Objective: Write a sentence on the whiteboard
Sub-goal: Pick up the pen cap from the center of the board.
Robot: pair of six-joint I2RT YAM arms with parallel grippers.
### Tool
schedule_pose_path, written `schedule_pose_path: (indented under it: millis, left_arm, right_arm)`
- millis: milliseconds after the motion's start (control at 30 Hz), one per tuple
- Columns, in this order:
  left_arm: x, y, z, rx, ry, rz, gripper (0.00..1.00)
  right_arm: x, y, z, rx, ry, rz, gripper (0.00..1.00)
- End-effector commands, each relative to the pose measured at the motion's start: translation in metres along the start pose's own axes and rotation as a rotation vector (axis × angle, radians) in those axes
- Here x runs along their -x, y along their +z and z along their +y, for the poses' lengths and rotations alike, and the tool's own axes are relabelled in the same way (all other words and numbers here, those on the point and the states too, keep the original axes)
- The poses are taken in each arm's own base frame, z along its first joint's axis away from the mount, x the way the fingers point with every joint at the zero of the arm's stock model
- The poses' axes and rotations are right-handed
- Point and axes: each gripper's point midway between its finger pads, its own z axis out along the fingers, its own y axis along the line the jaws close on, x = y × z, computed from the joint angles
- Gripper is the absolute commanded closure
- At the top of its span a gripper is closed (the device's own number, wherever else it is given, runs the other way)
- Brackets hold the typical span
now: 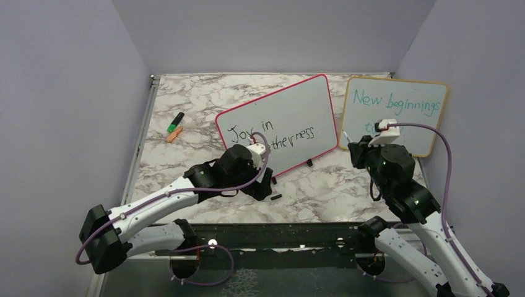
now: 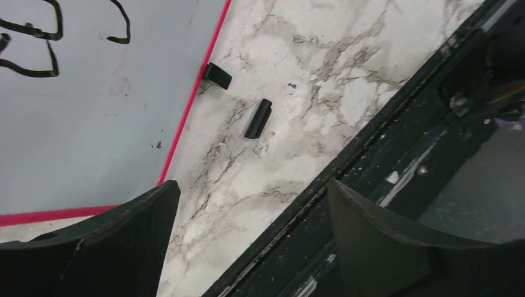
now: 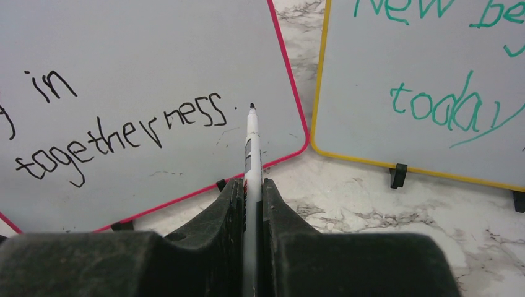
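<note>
Right gripper (image 3: 252, 185) clamped on marker (image 3: 251, 133), tip high above bench, off whiteboard's right edge; no contact. Left gripper (image 2: 252, 185) spread wide above marble bench (image 2: 297, 55), near small black cap (image 2: 257, 118). Sentence (image 1: 272, 135) partly hidden behind left arm. Whiteboard mid-bench, propped on black feet; lilac walls. Left arm stretched low, forward.

Large rectangular whiteboard (image 1: 297, 102), white, with thin red-pink frame and rounded corners. Propped on small black feet (image 1: 309, 163) on the marble table (image 1: 186, 99), near its middle, turned askew to the table's edges. Bears the sentence (image 3: 124, 133) in black marker handwriting, two lines: "Joy in" above, "togetherness" below, ending in a small dot. Runs from the left into the right part of the board.
</note>
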Motion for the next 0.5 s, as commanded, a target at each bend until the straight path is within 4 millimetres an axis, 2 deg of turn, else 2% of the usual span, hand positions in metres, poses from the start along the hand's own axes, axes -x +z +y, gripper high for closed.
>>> schedule_pose_path:
  millis: [0, 267, 467]
  left_arm:
    - [-0.019, 0.021, 0.011, 0.129, 0.075, 0.063, 0.15]
    - [-0.047, 0.057, 0.007, 0.174, 0.231, 0.203, 0.29]
    - [-0.052, 0.075, 0.006, 0.168, 0.292, 0.257, 0.40]
  right_arm:
    - [-0.003, -0.004, 0.000, 0.013, 0.014, 0.001, 1.00]
    - [-0.002, -0.004, 0.002, 0.020, 0.020, -0.005, 1.00]
    - [-0.003, -0.004, 0.002, 0.023, 0.017, -0.001, 1.00]
